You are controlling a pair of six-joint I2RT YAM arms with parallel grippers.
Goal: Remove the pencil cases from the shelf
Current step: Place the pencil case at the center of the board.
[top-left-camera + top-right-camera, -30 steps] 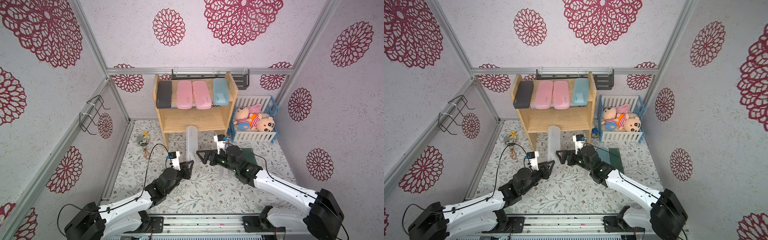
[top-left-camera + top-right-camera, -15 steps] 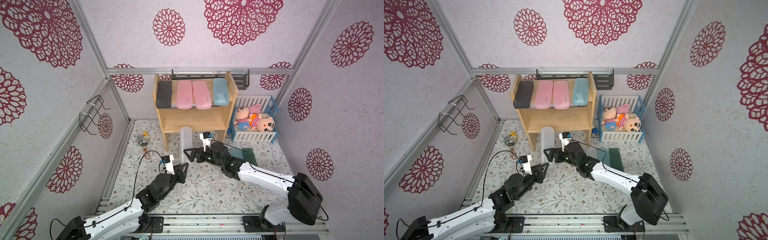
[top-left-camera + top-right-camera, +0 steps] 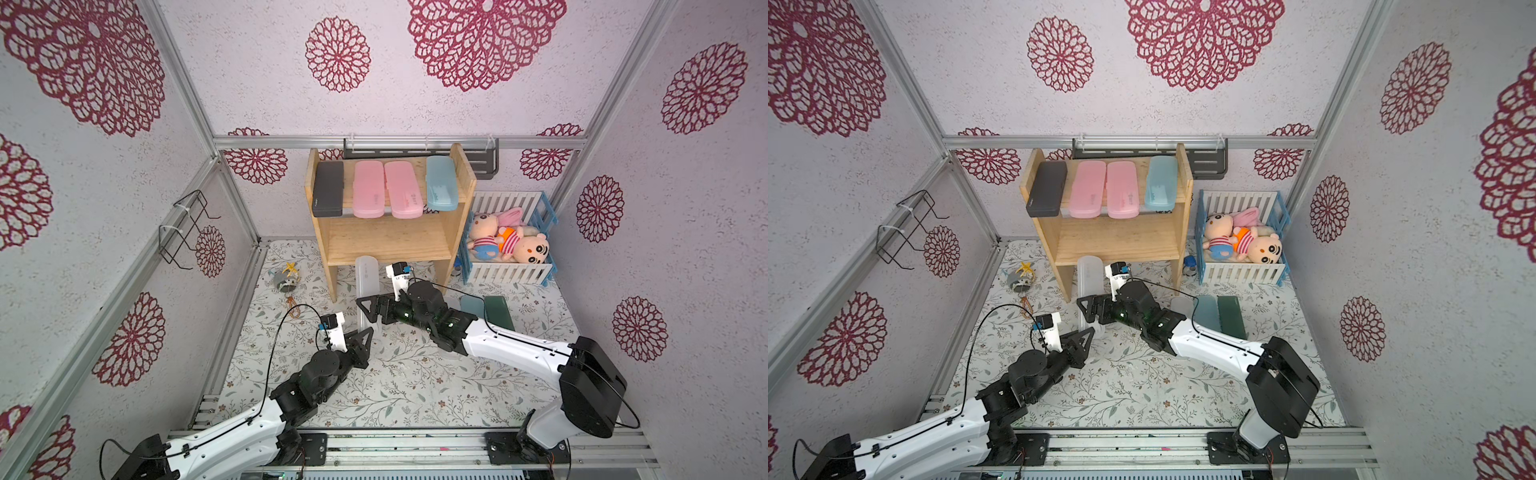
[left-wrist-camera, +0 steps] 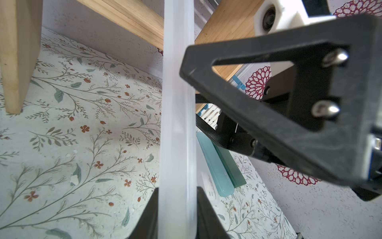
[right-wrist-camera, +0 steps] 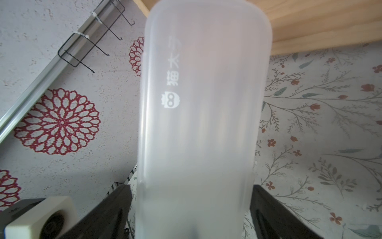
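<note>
Left wrist view first: seeing the left gripper (image 4: 176, 198) pinched fully shut on the near end of a frosted clear case (image 4: 177, 124), held edge-on and pointing toward the shelf (image 4: 132, 22). Right wrist view: finding the right gripper (image 5: 190, 187) straddling that same case across its broad width, jaws set wide on either side; can't tell whether clamped or just bracketing, so reading this as a mid-air handover in front of the shelf. In both top views, placing the far end of that case right at the front edge of the shelf's lower tier; can't tell if touching there or clear of it. Counting as done: second frosted case (image 3: 1181, 308), light blue case (image 3: 473, 307) and dark green case (image 3: 498, 313), lying side by side on the mat (image 3: 407, 374), out in front of the shelf's right leg, near it but apart. Lower tier looking bare as far as visible. Still to clear, in a row on the shelf's top tier, left to right: black case (image 3: 328, 189), pink case (image 3: 368, 189), second pink case (image 3: 403, 189), upper light blue case (image 3: 441, 183). So roughly: three of eight down, fourth in hand and needing only a set-down away from the shelf, four untouched up top; judging just under halfway
</note>
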